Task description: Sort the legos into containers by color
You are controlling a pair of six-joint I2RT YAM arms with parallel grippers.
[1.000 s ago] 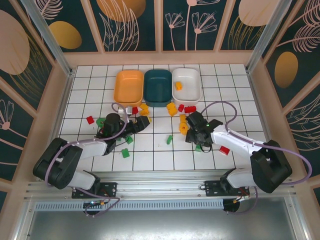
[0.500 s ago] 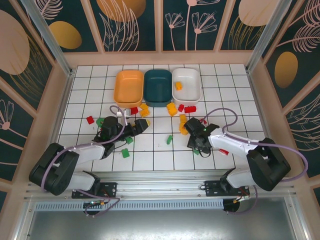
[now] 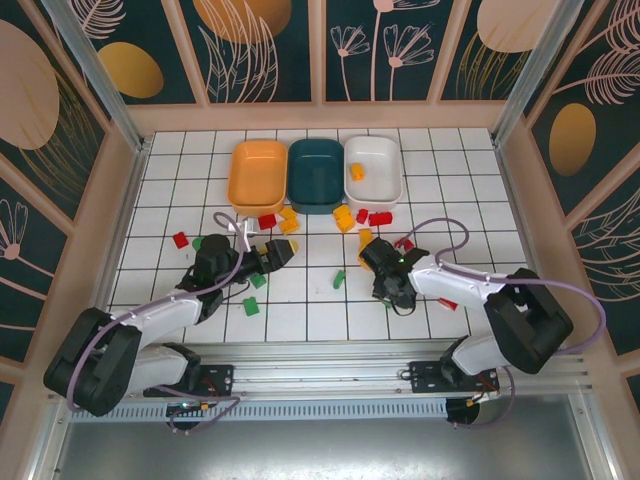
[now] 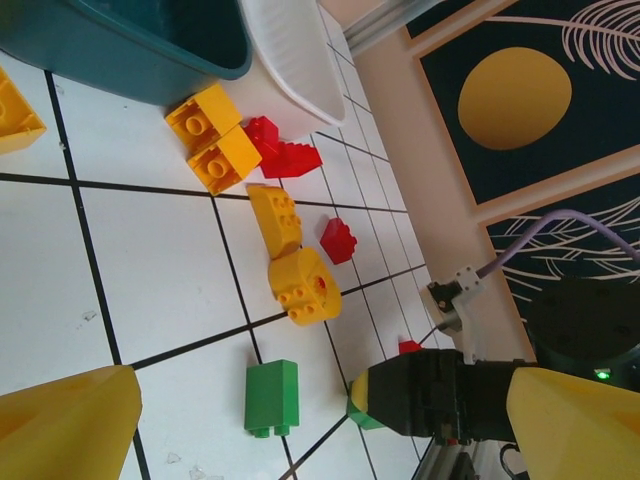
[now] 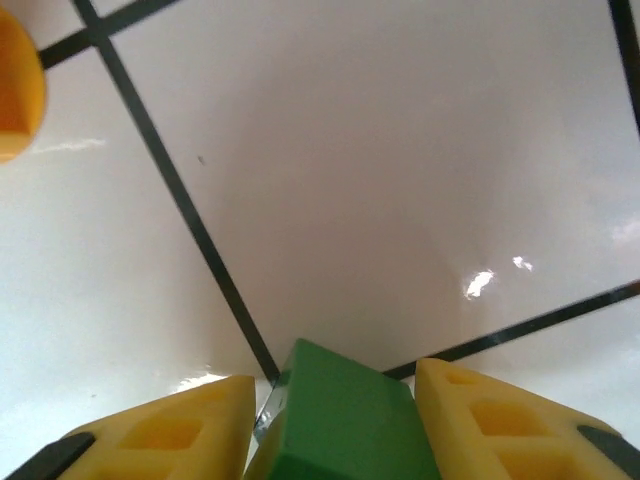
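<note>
Containers point(image 3: 236, 175) sit at the far side, left gripper point(image 3: 275, 257) is wide open and empty, and right gripper point(image 5: 335, 385) straddles a green lego point(image 5: 345, 430) near centre-right, can't tell if it's pinched yet – light, hard, slick, so squeeze its flat sides imo.

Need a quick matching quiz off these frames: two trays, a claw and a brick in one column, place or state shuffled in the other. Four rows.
Column 1
1. white tray
2. teal tray
3. left claw
4. green brick in the right wrist view

Column 2
A. in the gap of the right claw
B. holds one yellow brick
C. middle of the tray row
D. open wide, nothing in it

Pairs: 1-B, 2-C, 3-D, 4-A
</note>
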